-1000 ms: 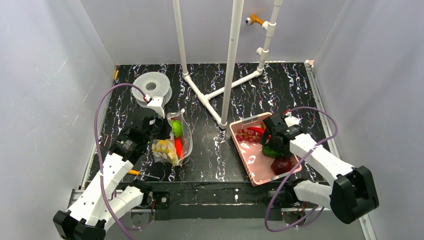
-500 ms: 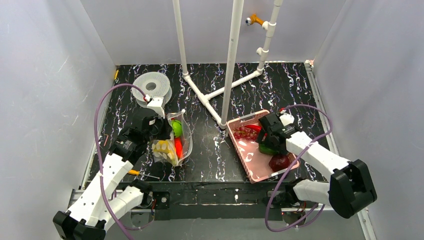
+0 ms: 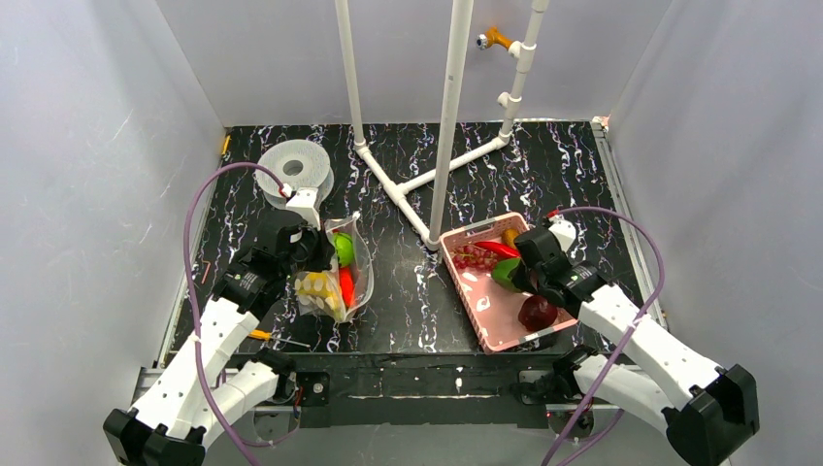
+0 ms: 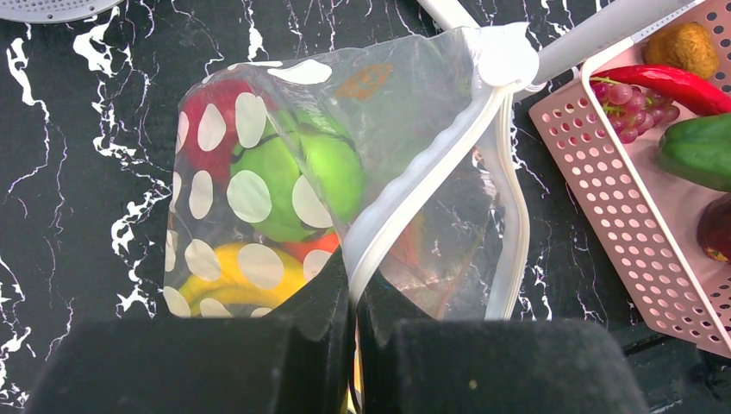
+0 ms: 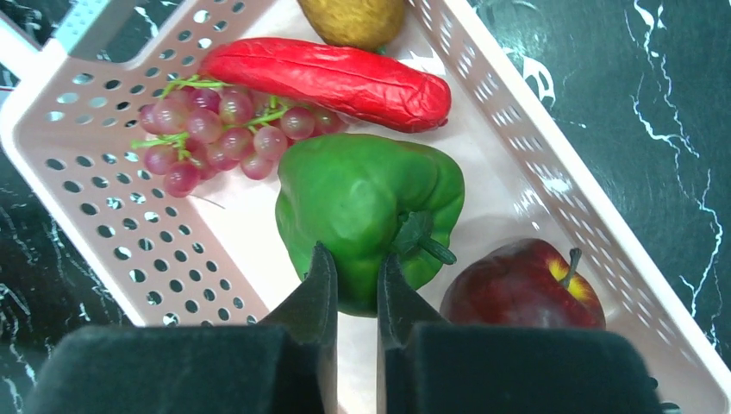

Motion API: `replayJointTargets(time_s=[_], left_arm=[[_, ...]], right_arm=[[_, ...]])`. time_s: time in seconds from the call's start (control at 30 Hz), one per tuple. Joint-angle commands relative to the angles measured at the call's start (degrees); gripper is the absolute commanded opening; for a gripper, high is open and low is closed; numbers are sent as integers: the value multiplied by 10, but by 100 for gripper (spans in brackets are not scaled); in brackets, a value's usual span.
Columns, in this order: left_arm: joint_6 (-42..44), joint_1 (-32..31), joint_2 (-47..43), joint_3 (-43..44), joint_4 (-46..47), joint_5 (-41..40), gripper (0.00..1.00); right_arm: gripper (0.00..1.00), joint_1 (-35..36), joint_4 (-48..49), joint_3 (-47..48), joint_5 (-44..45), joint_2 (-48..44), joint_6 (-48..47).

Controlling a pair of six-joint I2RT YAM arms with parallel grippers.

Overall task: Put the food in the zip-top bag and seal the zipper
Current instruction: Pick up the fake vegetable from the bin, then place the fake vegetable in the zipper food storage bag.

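Note:
The zip-top bag (image 4: 259, 198), clear with white dots, lies left of centre with a green piece (image 4: 297, 177), a yellow banana (image 4: 228, 276) and red food inside. My left gripper (image 4: 354, 289) is shut on the zipper (image 4: 414, 194) at the bag's mouth, which gapes open. The pink basket (image 5: 112, 224) holds more food: a green pepper (image 5: 362, 194), a red chilli (image 5: 332, 78), grapes (image 5: 215, 129) and a dark red apple (image 5: 517, 285). Inside the basket, my right gripper (image 5: 355, 280) is shut on the pepper's near edge.
A grey-white spool (image 3: 294, 167) sits behind the bag. White pipes (image 3: 448, 126) rise from a frame on the black marbled table behind the basket (image 3: 490, 325). Grey walls close in on both sides.
My right gripper has gone from wide open to shut on the green pepper, and its elbow has swung out to the right. The left gripper and bag have not moved.

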Motion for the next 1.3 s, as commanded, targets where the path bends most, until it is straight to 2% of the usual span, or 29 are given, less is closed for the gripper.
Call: replayJointTargets(time_s=[0.0, 0.23, 0.53, 0.67, 0.77, 0.9, 1.0, 1.27], left_arm=[[1, 0, -3, -9, 12, -6, 0], [-1, 0, -10, -13, 11, -12, 0], [-23, 0, -8, -11, 0, 5, 0], [-81, 0, 17, 37, -73, 63, 0], [-106, 0, 33, 66, -118, 92, 0], [-113, 0, 45, 89, -148, 93, 0], [-124, 0, 57, 98, -155, 103, 0], [-165, 0, 96, 104, -130, 129, 0]], right_arm=[[1, 5, 43, -6, 2, -31, -43], [1, 5, 30, 3, 11, -27, -49], [1, 5, 106, -3, -114, -60, -95], [1, 14, 118, 23, -191, -81, -140], [1, 45, 140, 38, -225, -95, -150], [1, 111, 176, 66, -214, -92, -154], [1, 156, 200, 98, -196, -64, -161], [1, 255, 266, 211, -213, 45, -194]])
